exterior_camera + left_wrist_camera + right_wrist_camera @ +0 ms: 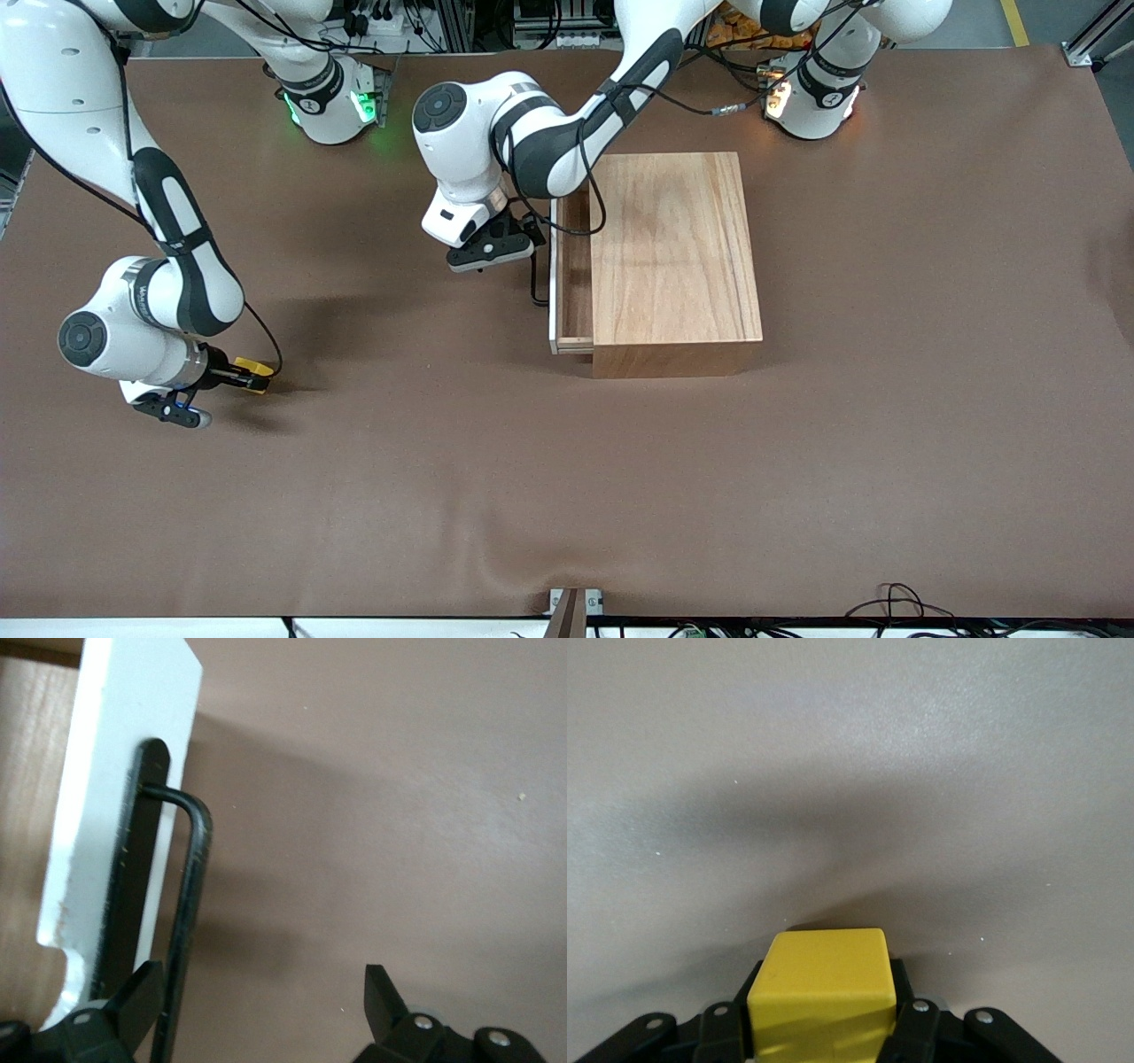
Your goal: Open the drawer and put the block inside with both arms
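Drawer (572,282) stood partly out — my left tool (257,1010) spread beside its handle (182,930). Right tool (824,1028) pinched the block (255,368) low over the table (620,496); I feared a snag on that narrow gap.

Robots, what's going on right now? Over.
Left gripper open at drawer handle, drawer part open. Right gripper shut on yellow block, low over table. Path clear.
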Robot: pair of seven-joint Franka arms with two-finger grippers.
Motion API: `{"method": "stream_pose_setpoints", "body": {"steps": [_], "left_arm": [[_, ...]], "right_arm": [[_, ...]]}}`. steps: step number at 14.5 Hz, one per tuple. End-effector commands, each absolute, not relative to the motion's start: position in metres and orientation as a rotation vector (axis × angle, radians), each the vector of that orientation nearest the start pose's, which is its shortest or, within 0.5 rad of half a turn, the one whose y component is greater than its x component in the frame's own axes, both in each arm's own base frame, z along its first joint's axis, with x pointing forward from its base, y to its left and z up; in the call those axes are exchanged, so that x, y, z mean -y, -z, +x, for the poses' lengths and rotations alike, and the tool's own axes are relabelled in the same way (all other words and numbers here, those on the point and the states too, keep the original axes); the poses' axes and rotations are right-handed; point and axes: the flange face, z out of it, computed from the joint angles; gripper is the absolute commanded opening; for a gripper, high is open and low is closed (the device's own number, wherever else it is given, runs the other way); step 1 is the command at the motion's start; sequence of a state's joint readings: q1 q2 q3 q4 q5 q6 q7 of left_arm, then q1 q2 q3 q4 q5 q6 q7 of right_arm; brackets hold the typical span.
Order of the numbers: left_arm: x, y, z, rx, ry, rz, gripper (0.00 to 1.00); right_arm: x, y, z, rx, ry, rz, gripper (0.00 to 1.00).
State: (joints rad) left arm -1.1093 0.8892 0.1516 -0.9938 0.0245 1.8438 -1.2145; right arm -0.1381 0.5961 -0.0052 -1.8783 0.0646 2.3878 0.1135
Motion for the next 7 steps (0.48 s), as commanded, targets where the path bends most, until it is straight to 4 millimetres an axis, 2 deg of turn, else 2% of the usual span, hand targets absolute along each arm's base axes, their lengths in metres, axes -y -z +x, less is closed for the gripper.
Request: {"method": "stream_pose_setpoints", "body": {"steps": [1,3,5,7], "left_arm": [[0.652,-0.327,0.415,0.338,0.176,-3.018,1.00],[0.653,-0.324,0.415,0.336,0.175,-3.019,1.00],[0.654,-0.321,0.415,0.335,0.176,-3.022,1.00],[0.653,-0.320,0.415,0.331,0.174,-3.021,1.00]], "right_arm": [[0.088,-0.209,0.623,-0.506,-0.099,-3.044,0.09],[0.082,-0.236,0.623,-0.489,-0.120,-3.042,0.09],[0.074,-0.275,0.628,-0.468,-0.177,-3.030,0.11],[0.066,-0.314,0.626,-0.484,-0.318,-2.948,0.11]]}}
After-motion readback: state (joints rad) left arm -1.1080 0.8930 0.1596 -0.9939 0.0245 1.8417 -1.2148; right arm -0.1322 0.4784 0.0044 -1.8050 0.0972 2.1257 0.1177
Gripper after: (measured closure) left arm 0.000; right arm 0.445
